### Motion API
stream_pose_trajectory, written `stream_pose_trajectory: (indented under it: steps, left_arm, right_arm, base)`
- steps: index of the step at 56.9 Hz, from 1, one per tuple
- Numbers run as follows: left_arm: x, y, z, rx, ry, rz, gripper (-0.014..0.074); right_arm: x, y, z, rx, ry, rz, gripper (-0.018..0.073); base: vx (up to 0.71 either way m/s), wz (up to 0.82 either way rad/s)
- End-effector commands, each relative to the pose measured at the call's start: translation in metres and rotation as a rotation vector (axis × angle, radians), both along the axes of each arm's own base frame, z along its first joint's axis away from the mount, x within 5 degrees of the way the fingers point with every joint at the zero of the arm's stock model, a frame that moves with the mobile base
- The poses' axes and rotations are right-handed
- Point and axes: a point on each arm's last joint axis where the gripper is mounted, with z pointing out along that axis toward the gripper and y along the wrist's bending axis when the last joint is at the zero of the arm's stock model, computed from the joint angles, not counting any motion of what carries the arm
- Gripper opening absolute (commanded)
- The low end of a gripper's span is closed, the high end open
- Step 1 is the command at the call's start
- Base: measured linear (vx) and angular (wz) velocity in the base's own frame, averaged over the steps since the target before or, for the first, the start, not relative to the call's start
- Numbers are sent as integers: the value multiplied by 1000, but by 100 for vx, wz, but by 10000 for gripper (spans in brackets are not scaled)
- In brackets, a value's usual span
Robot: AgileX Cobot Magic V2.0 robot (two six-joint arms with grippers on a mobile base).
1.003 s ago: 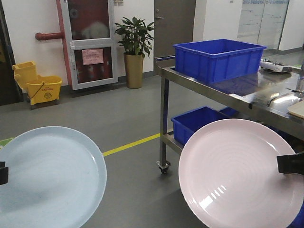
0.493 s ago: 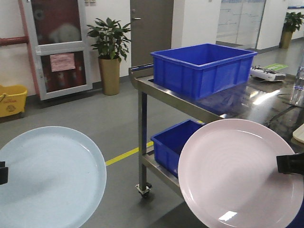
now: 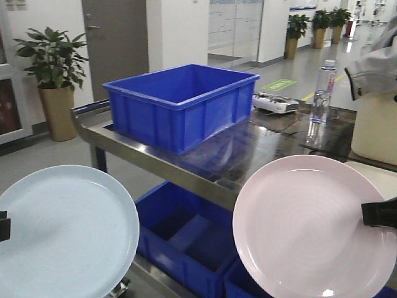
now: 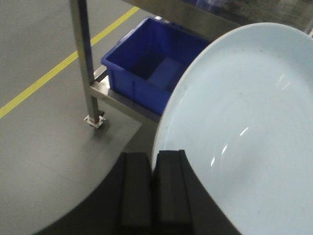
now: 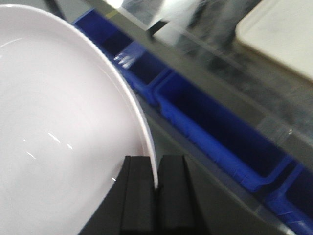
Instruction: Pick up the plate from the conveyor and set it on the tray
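The left gripper [image 4: 154, 188] is clenched on the rim of a round pale-blue plate [image 4: 244, 122], pinching the edge from both sides. The plate hangs tilted in the air above the grey floor [image 4: 39, 147], beside a stainless-steel trolley table [image 3: 211, 158]. The right gripper [image 5: 156, 188] is likewise clamped on the rim of a round pale-pink plate [image 5: 58, 117], which is also held off any surface in front of the table's edge. The flat cream-beige rectangular tray [image 5: 281, 34] lies on the tabletop beyond the pink plate and apart from it. A large blue plastic crate [image 3: 180, 102] stands on the same table, with a clear water bottle [image 3: 321, 93] farther back. More blue plastic bins [image 3: 180, 239] sit on the lower shelf.
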Motion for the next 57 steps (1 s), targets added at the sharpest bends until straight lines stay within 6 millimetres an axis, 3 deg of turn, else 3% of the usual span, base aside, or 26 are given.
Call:
stream_pose_trajectory:
  steps: [1, 57]
  left_arm:
    - [0, -1, 18, -37, -122, 8, -6]
    - [0, -1, 18, -37, -122, 8, -6]
  right_arm:
    - [-1, -2, 17, 16, -117, -10, -12]
    - [-1, -2, 17, 16, -117, -10, -12]
  base:
    - [40, -51]
    - [31, -59]
